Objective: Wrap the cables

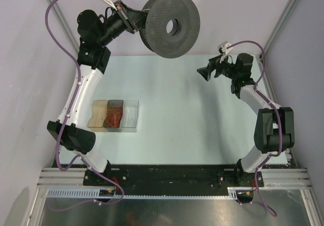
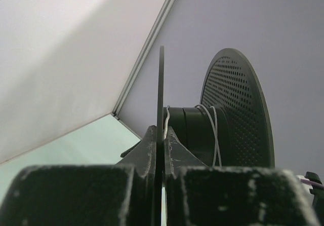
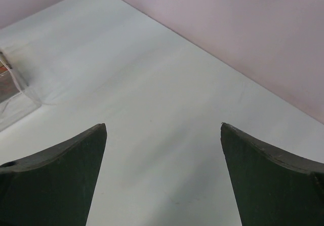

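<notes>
A black perforated spool (image 1: pixel 171 26) hangs in the air at the back of the table, held by my left gripper (image 1: pixel 135 21). In the left wrist view that gripper (image 2: pixel 162 135) is shut on the spool's thin near rim (image 2: pixel 161 84). Thin white cables (image 2: pixel 214 129) loop around the spool's hub (image 2: pixel 195 127), and one strand (image 2: pixel 167 119) runs down beside the pinched rim. My right gripper (image 1: pixel 206 72) hovers over the table to the right of the spool, apart from it. Its fingers (image 3: pixel 61 170) stand wide open with only bare table between them (image 3: pixel 163 127).
A clear plastic tray (image 1: pixel 132 115) with tan and orange-red contents sits on the table's left half, its corner showing in the right wrist view (image 3: pixel 15 91). Grey walls and metal frame posts (image 1: pixel 286 18) close in the back and sides.
</notes>
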You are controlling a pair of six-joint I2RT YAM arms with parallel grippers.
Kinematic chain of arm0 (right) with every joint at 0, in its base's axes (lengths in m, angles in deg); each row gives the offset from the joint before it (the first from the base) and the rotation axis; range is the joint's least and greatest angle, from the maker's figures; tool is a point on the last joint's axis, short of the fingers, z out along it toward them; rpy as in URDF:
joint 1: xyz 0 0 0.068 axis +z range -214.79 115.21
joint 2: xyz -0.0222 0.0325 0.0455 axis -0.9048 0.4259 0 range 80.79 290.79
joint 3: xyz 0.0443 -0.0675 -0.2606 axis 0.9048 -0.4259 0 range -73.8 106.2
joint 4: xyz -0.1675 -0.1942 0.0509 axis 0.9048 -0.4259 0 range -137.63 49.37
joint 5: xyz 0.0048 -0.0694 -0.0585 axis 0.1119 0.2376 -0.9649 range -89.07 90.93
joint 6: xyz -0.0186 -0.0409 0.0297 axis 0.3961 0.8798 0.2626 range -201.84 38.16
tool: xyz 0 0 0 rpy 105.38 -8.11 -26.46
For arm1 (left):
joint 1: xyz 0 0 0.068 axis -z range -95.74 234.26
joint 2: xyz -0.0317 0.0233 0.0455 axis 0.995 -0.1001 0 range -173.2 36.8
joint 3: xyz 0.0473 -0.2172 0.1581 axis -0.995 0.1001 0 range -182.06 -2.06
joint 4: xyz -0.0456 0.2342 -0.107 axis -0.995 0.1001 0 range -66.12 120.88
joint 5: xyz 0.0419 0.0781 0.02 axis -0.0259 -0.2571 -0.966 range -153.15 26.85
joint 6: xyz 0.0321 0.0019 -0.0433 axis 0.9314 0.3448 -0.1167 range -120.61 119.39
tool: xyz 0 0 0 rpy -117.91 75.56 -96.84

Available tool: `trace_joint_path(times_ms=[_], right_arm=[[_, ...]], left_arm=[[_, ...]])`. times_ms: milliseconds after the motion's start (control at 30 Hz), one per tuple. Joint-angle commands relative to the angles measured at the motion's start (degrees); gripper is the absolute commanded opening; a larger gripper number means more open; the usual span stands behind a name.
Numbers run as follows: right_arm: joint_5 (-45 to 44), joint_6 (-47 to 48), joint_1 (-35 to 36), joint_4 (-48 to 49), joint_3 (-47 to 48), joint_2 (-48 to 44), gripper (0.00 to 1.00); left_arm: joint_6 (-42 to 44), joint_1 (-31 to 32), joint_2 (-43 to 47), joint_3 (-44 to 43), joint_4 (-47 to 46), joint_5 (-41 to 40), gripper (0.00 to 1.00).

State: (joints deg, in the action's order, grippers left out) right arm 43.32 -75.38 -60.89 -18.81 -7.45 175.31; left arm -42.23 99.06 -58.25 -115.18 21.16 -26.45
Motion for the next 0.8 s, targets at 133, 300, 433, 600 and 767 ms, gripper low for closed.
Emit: trace_joint_path(times_ms=[133,300,433,600,767], right_arm=[[7.53,5.20,2.88,-0.57,-0.24,-2.10,0.99],[9.97,9.59,4.50,-5.58,-0.24,-3.16,0.99],[10.26,13.11,6.31,-4.91,-0.17,-1.95,0.99],[11.80,19.75,6.88,0.61,-0.20,0.91,0.99],[12.37,29.22,8.68,1.38,1.81,5.22,0.99]], left_arm=[[-1.36,-0.33,2.20,-1.72,-6.07,0.00,0.00],[-1.75,-0.38,2.39,-1.21,-6.21,-0.11,0.00],[-2.88,-0.33,1.37,-1.91,-6.62,0.30,0.00],[-3.41,0.36,0.11,-3.21,-6.94,0.98,0.00],[-3.58,1.25,-0.73,-4.18,-7.33,1.11,0.00]])
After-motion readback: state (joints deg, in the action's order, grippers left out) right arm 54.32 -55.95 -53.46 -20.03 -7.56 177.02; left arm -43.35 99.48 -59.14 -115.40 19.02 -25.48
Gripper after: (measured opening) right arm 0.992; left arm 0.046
